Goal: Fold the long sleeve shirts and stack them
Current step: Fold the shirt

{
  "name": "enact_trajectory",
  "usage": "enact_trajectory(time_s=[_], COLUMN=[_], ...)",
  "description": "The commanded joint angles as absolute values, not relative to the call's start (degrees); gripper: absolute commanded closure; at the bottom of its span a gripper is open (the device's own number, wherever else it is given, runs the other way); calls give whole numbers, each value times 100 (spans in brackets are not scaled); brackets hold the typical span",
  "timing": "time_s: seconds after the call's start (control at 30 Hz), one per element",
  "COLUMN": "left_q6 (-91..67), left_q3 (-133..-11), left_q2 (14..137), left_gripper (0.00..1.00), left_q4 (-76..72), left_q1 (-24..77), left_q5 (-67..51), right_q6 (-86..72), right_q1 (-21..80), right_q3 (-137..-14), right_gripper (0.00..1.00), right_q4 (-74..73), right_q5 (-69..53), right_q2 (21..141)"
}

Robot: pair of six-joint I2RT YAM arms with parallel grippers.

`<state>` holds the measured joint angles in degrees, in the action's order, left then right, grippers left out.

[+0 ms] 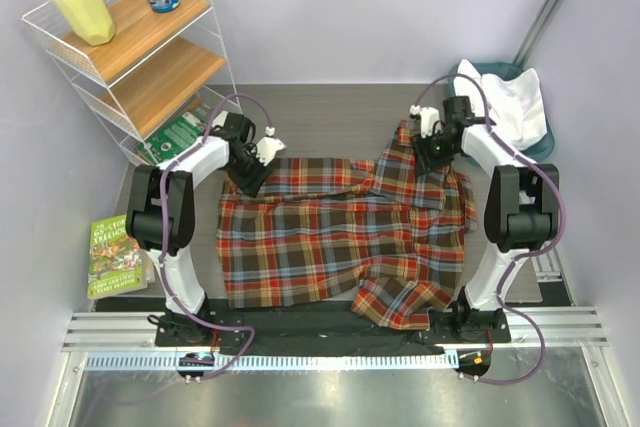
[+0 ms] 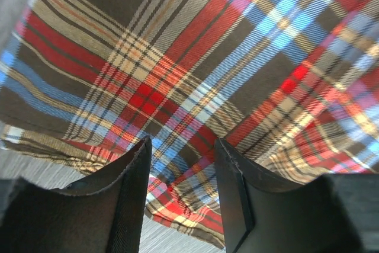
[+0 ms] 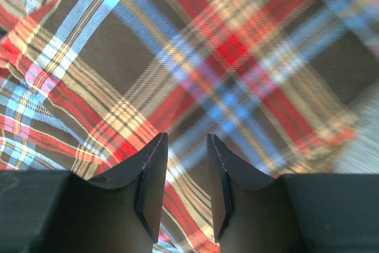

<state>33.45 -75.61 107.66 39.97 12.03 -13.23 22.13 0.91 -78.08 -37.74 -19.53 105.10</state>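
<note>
Grey tabletop (image 1: pixel 330 117) w/ rumpled plaid flannel shirt (image 1: pixel 310 237); L & R jaws part-open, empty.

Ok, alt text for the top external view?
A red, orange and brown plaid flannel shirt lies spread on the dark table, with the left gripper and right gripper at its far edge. A plain white shirt drapes over a teal basket at far right.
</note>
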Motion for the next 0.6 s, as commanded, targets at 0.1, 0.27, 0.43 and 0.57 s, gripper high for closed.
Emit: enact_trajectory(time_s=[0.1, 0.27, 0.43, 0.57], left_q6=[3594, 3384, 3269, 3533], left_q3=[-7286, -7593, -8156, -8007], left_q2=[10775, 11126, 11409, 11057], left_gripper=[53, 53, 53, 46], left_q4=[4043, 3955, 4376, 4491], left_q1=[1195, 1187, 1187, 1187], left_q5=[-730, -607, -825, -1211], right_q6=[2461, 2470, 2575, 2575], right_q1=[343, 352, 343, 343], right_q3=[-7313, -7558, -8314, -8690], right_gripper=[62, 63, 62, 51], right_q4=[-3621, -3323, -3856, -3876], right_q5=[-1355, -958, -1342, -1573], right_q2=[10862, 11425, 11375, 10716])
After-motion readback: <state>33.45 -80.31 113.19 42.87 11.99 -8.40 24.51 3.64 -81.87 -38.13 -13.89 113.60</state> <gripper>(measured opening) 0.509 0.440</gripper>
